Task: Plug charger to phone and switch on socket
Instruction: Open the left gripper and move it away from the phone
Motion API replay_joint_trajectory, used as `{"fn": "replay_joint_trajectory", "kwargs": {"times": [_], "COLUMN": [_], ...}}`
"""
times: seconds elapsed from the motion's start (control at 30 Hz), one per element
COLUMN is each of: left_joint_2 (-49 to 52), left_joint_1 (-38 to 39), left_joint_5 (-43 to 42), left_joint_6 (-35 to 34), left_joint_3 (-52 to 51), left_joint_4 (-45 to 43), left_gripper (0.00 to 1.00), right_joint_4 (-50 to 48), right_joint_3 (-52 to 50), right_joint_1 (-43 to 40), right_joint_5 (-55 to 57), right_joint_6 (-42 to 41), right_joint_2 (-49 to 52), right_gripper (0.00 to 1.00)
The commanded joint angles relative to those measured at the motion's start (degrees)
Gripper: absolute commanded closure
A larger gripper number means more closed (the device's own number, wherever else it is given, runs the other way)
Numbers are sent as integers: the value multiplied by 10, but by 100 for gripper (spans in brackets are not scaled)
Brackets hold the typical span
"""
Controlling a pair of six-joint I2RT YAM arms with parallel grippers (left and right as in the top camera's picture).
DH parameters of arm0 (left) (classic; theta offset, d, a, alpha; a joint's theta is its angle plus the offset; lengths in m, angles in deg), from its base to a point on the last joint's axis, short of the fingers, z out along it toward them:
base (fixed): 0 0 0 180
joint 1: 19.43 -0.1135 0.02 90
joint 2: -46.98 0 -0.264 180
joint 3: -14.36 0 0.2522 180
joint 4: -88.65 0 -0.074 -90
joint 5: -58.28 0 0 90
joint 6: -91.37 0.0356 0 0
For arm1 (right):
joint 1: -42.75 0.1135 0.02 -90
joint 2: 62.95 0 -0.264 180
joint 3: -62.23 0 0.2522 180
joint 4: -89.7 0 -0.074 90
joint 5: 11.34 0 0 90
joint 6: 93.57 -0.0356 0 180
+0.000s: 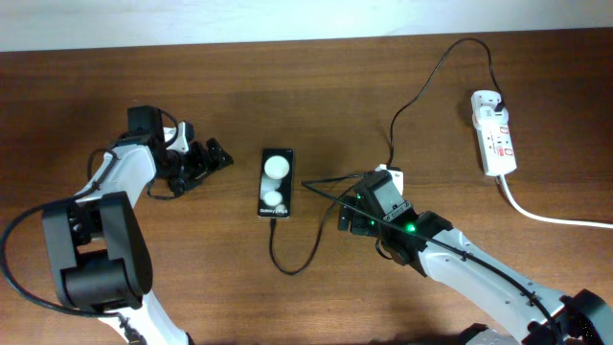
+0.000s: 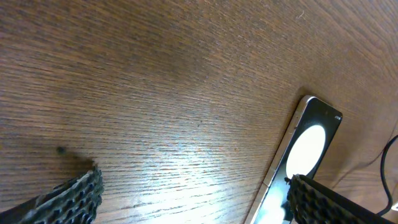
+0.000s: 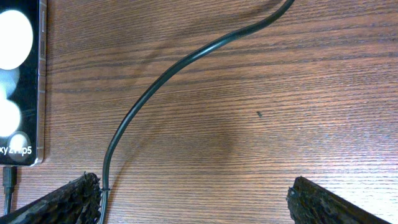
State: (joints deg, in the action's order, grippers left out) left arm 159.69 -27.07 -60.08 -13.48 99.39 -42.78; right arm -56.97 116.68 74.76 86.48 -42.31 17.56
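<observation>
We saw phone (image 1: 276, 182) flat on brown wood-grain table (image 1: 86, 86), screen up, two white spots; screen text read "Galaxy Z Flip5". Socket (image 1: 494, 132) lay far right, red markings illegible. Charger (image 3: 161, 78) ran from socket to phone's bottom edge. Left gripper (image 2: 193, 186) gaped wide, empty, beside phone. Right gripper (image 3: 196, 190) gaped wide, charger passing loose beside one finger.

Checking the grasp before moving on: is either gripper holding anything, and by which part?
Nothing is held. The left gripper is open over bare table beside the phone; the right gripper is open, the charger lying loose by one finger.
</observation>
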Motion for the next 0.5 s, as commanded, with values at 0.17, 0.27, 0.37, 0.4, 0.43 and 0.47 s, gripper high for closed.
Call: {"fn": "replay_joint_trajectory", "kwargs": {"times": [0.17,0.27,0.37,0.4,0.43,0.47], "left_joint_2": [4,4,4,4,4,4], "left_joint_1": [-2,-2,-2,-2,-2,-2], "left_joint_5": [27,27,27,27,27,27], "left_joint_6": [-5,-5,-5,-5,-5,-5], "left_joint_3": [-7,-7,-7,-7,-7,-7], "left_joint_4": [5,5,5,5,4,5], "left_gripper": [1,1,1,1,1,1], "right_joint_4": [2,2,2,2,1,1], "right_joint_3": [-1,-1,-1,-1,-1,-1], "right_joint_1": [-2,-2,-2,-2,-2,-2], "right_joint_5": [-1,-1,-1,-3,-10,-14], "right_joint_6": [4,4,4,4,4,4], "right_joint_2": [-5,-5,-5,-5,-5,-5], "right_gripper": [1,1,1,1,1,1]}}
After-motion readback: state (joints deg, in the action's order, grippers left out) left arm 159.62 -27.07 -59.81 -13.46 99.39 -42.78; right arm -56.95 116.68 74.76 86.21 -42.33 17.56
